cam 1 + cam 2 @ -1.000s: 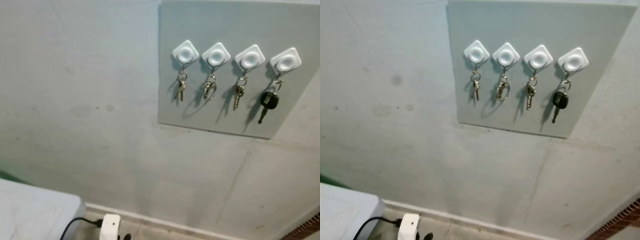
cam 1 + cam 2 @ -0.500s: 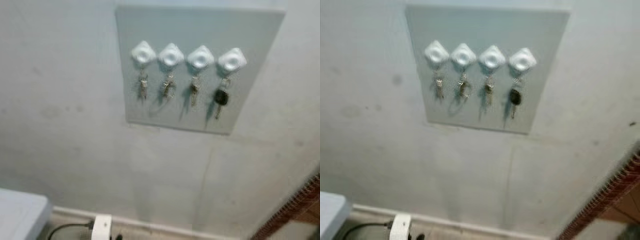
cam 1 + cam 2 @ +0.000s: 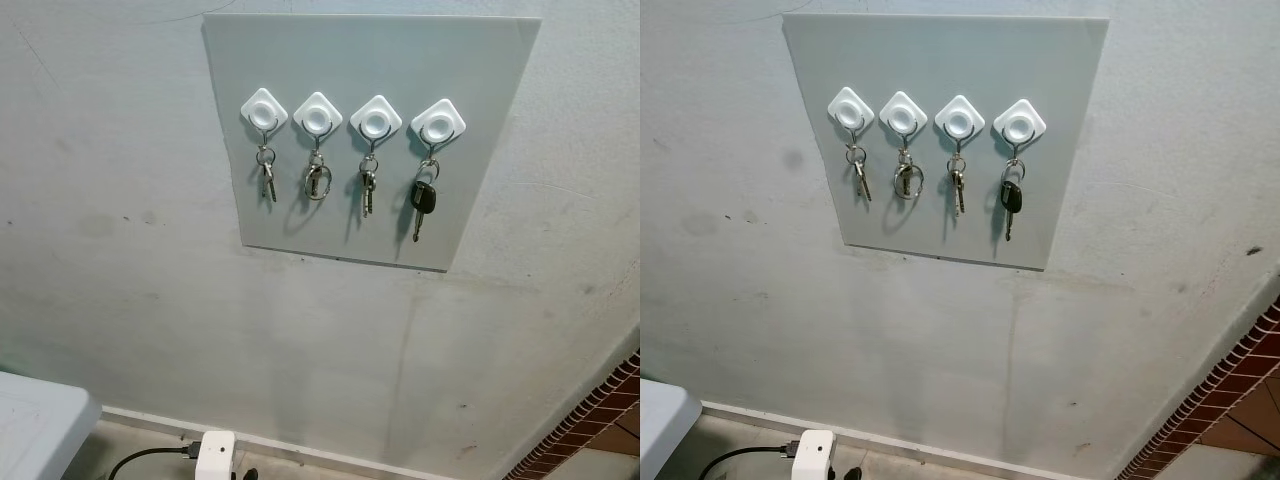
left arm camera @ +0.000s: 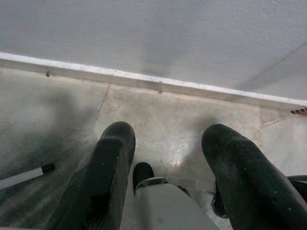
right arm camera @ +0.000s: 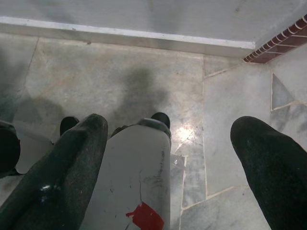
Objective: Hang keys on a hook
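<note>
Currently, a grey board (image 3: 370, 130) is seen fixed flat against the pale wall (image 3: 120, 260), and four white diamond-shaped hooks (image 3: 376, 117) are set on it in a level row. From each hook a set of keys is hung: small silver keys (image 3: 267, 178) on the far-left hook, a bunch with a large ring (image 3: 317, 180) next to it, another silver set (image 3: 367, 186) on the third, and a black-headed key (image 3: 422, 199) on the right-most hook, all resting against the board. Low on the left, the corner of a white surface (image 3: 35, 425) is shown, and near it the white housing of the left gripper with a black cable (image 3: 150, 458) is found. Red brick tiling (image 3: 1230, 400) is visible at the lower right. The left gripper (image 4: 168, 143) is pointed down at the stone floor (image 4: 158, 120) with its fingers spread wide and nothing held between them. The right gripper (image 5: 172, 134) is likewise directed at the marbled floor, its fingers parted wide and holding nothing.
</note>
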Robot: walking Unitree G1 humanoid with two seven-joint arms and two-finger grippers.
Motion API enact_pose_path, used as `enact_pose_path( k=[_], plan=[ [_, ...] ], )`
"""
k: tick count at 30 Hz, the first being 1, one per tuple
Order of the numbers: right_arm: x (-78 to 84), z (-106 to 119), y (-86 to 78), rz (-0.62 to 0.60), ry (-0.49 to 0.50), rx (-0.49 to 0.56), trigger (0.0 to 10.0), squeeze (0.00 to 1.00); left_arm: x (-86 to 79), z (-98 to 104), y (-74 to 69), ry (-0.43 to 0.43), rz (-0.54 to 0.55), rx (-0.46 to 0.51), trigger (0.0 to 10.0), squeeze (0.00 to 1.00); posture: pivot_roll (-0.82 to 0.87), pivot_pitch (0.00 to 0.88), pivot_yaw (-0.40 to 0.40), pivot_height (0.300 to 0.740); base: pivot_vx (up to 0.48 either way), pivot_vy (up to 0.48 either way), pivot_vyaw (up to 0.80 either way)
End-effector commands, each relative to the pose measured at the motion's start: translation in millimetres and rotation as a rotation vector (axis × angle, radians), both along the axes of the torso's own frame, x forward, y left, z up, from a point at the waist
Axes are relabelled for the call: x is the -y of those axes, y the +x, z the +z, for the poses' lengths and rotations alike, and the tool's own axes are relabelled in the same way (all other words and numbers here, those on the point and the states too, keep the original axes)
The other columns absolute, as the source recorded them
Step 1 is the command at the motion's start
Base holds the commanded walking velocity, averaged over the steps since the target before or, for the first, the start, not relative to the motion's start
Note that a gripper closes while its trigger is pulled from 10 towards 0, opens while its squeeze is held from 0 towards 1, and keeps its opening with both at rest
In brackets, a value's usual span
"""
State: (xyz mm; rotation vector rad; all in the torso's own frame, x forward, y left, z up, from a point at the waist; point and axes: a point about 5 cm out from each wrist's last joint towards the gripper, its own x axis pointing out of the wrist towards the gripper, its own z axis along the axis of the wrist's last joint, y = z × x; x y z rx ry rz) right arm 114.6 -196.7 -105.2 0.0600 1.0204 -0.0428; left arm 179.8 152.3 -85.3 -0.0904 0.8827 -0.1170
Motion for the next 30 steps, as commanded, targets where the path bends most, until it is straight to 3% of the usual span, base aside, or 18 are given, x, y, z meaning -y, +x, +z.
enact_pose_path(
  k=[1, 30],
  plan=[
    [-2.5, -1.9, -3.8, -0.017, 0.003, -0.021, 10.0, 0.0, -3.0, 0.6, 1.3, 0.01, -0.01, 0.0, 10.0, 0.0, 0.13, 0.0, 0.042, 0.74, 0.0, 0.0, 0.0],
    [-0.8, -3.6, -6.7, -0.041, -0.011, -0.062, 10.0, 0.0, -1.7, 0.7, 1.8, 0.012, -0.017, -0.002, 10.0, 0.0, 0.13, 0.0, 0.044, 0.74, 0.0, 0.0, 0.0]
  ],
)
